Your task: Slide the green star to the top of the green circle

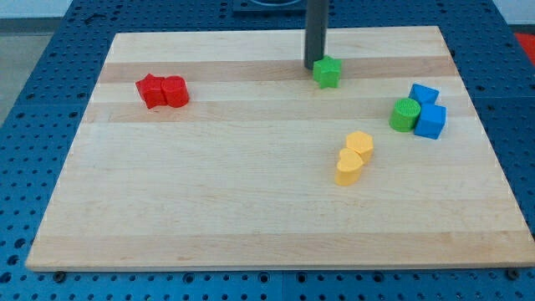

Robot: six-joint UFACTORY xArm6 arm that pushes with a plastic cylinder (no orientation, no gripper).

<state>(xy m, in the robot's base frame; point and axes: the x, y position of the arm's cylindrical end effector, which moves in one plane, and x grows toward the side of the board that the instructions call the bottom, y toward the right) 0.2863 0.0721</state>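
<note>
The green star [328,72] lies on the wooden board near the view's top, right of centre. My tip [313,65] is at the star's upper left edge, touching or nearly touching it. The green circle [405,114] stands at the view's right, lower and to the right of the star. It sits beside two blue blocks, one above right [424,94] and one to its right [431,121].
Two red blocks [163,91] sit together at the view's upper left. Two yellow blocks [354,157] sit together below the centre right. The board's [251,201] edges drop to a blue perforated table.
</note>
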